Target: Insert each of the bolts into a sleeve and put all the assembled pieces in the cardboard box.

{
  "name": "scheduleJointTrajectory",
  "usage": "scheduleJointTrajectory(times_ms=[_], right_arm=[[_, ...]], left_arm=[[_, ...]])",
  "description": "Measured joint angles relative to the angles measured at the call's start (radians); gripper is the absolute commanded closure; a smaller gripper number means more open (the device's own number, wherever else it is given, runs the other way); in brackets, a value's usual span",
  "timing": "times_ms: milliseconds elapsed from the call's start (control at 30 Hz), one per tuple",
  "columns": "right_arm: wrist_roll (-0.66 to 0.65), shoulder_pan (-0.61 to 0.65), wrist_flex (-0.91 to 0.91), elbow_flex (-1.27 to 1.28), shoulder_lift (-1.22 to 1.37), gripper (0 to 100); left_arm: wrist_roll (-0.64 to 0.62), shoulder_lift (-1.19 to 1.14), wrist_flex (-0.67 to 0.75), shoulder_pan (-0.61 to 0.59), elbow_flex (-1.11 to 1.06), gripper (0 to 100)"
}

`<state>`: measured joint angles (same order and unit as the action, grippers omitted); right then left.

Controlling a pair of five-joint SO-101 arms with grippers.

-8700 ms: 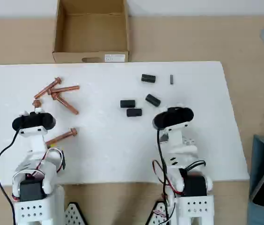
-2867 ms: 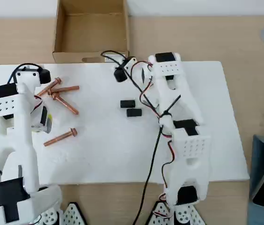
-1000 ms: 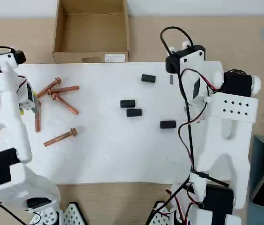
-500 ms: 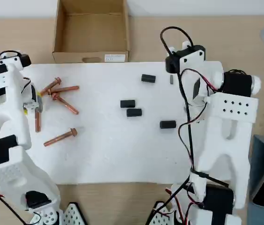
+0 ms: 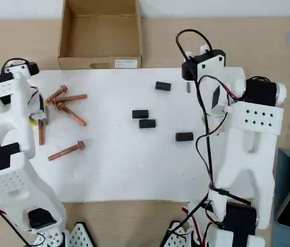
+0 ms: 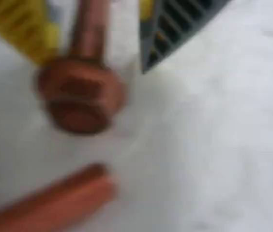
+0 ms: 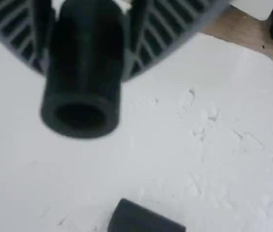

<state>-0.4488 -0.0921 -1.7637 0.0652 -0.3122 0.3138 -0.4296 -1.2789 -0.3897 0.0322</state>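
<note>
**High view.** My left arm (image 5: 11, 118) is at the left edge of the white board (image 5: 119, 170). Left gripper (image 5: 38, 116) points down over the first bolt (image 5: 41, 133), which lies flat with its shaft running back toward my base. Bolt pile (image 5: 72, 97), three pieces, is just past the gripper on its inner side. Lone bolt (image 5: 67, 150) is nearer my base. My right arm (image 5: 245, 134) is at the board's right side, with the nearest sleeve (image 5: 184, 137) just beside it. Sleeve pair (image 5: 140, 113) and far sleeve (image 5: 162, 86) lie between my arms. Cardboard box (image 5: 62, 36) sits beyond the board's far edge, on my left arm's side. The white label (image 5: 126, 63) on its near wall has print too small to read.

**Left wrist view.** Jaws are narrowly apart and straddle the first bolt's shaft, with board showing on both sides of it. Bolt head sits just clear of the tips. A neighbouring bolt (image 6: 54, 198) lies near that head. View is blurred.

**Right wrist view.** Right gripper (image 7: 85, 58) is clamped on the black sleeve (image 7: 81, 101) between ribbed fingers (image 7: 175, 24), its open bore in plain sight. A spare sleeve (image 7: 146, 220) lies on the board nearby. Wooden table (image 7: 252, 34) shows past the board's edge.
</note>
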Motion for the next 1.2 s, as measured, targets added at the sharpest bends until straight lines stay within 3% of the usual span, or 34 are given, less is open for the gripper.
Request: scheduleJointTrajectory(times_ms=[300,633,767,933,1200], right_arm=[[0.000,0.000,0.000,0.000,-0.002,98.8],[0.049,0.000,0.000,0.000,-0.132,98.8],[0.063,0.032,0.000,0.005,-0.262,98.8],[0.077,0.032,-0.002,0.005,-0.358,98.9],[0.348,-0.002,0.005,0.118,-0.411,98.9]], left_arm=[[-0.021,-0.011,-0.009,0.040,0.014,99],[-0.038,0.115,-0.258,0.072,0.077,99],[-0.114,0.227,-0.374,0.101,0.077,99],[-0.149,0.370,-0.411,0.103,0.077,99],[-0.170,0.701,-0.394,0.186,-0.021,99]])
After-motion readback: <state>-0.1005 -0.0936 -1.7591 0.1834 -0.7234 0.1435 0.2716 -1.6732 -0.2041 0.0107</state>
